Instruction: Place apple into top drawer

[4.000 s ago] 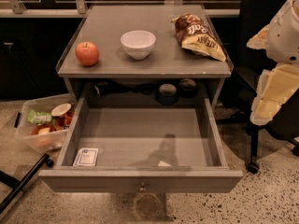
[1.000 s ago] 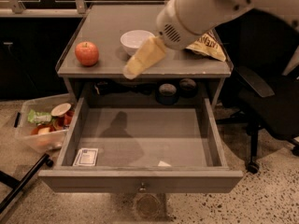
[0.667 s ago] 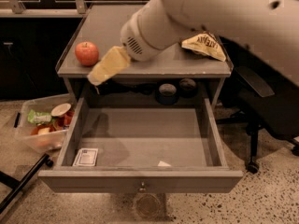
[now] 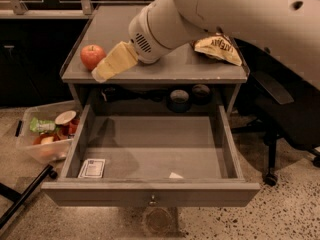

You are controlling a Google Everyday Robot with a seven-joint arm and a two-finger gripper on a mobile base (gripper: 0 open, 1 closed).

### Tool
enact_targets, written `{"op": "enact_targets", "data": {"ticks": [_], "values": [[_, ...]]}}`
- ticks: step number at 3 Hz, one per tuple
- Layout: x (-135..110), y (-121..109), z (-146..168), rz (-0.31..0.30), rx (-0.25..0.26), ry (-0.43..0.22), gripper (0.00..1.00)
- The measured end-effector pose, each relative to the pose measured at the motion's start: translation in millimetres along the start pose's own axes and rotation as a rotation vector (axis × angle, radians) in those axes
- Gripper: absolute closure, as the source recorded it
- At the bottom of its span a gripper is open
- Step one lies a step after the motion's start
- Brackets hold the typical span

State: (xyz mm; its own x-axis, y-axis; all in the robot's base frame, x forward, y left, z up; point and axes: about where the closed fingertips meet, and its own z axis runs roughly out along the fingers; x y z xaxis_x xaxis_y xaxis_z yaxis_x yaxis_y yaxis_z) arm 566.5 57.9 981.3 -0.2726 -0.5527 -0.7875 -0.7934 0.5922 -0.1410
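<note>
The apple (image 4: 92, 56), red-orange and round, sits on the left of the grey cabinet's top (image 4: 165, 71). The top drawer (image 4: 150, 156) is pulled wide open below it, with a small round knob (image 4: 152, 200) on its front panel. It holds a small card (image 4: 91, 168), a white scrap (image 4: 175, 175) and some dark things at the back. My gripper (image 4: 103, 72) reaches from the right over the cabinet top. Its yellowish tip is just right of the apple and a little nearer, by the front left edge. My large white arm (image 4: 200, 14) hides the middle of the top.
A bag of chips (image 4: 218, 48) lies at the right of the cabinet top. A clear plastic tub (image 4: 45, 134) of food pieces stands on the floor to the left. An office chair (image 4: 280, 109) is to the right. A black rod (image 4: 25, 196) crosses the floor at lower left.
My arm has swept from the right across the cabinet top to the left. The gripper now sits next to the apple, and the arm covers the white bowl.
</note>
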Motion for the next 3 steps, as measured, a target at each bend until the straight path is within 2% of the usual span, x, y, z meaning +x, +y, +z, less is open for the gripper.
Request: {"op": "enact_targets", "data": {"ticks": [1, 2, 3], "values": [[-3, -5, 24, 0.024, 0.018, -0.015, 0.00], [-24, -14, 74, 0.023, 0.009, -0.073, 0.00], [-47, -18, 133, 0.015, -0.038, -0.134, 0.00]]}}
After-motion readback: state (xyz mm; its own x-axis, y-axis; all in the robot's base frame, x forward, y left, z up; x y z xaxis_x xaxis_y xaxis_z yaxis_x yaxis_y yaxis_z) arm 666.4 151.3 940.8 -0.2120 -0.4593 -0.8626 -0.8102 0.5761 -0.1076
